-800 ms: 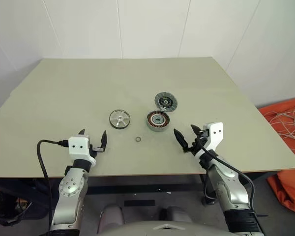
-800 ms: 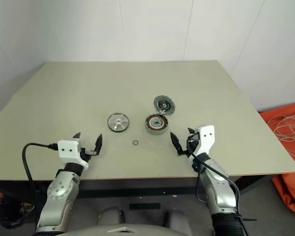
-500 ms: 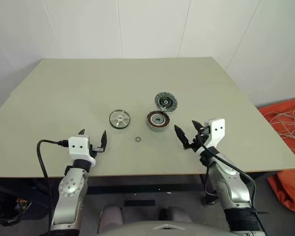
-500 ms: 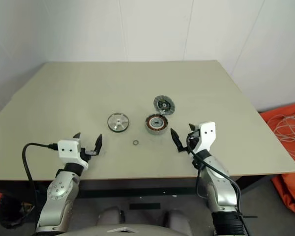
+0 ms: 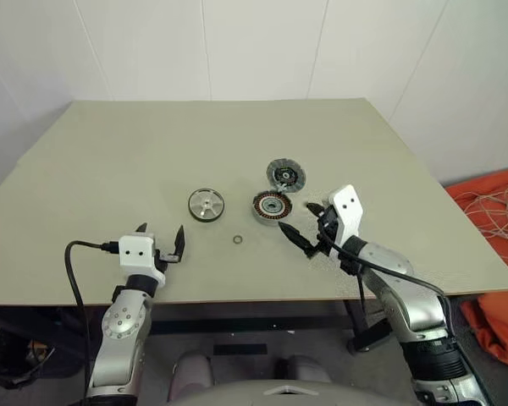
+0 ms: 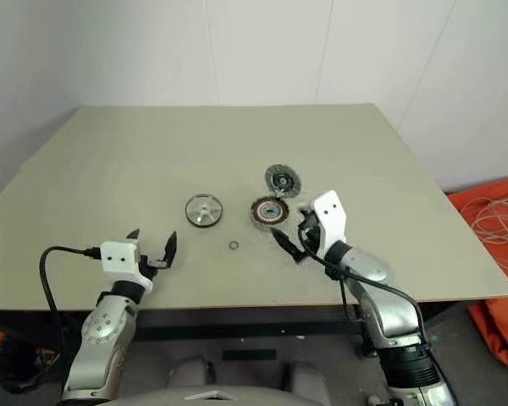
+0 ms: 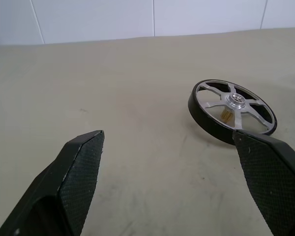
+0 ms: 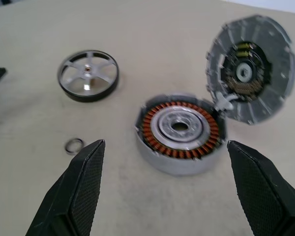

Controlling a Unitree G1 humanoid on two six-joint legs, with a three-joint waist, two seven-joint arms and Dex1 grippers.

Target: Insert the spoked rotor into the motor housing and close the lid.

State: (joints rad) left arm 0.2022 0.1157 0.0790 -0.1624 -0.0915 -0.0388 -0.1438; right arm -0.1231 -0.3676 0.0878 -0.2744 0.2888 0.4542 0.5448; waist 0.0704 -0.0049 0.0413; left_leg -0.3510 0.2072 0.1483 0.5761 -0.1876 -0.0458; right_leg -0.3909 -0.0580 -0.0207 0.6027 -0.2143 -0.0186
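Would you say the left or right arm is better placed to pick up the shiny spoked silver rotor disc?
Probably the left. The left gripper stands open, facing the spoked rotor with bare table between. The right gripper, also open, faces the copper-wound grey housing instead.

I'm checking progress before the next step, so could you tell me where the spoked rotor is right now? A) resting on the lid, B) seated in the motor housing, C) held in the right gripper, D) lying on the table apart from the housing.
D: the spoked rotor lies flat on the table, apart from the motor housing, whose copper windings are uncovered.
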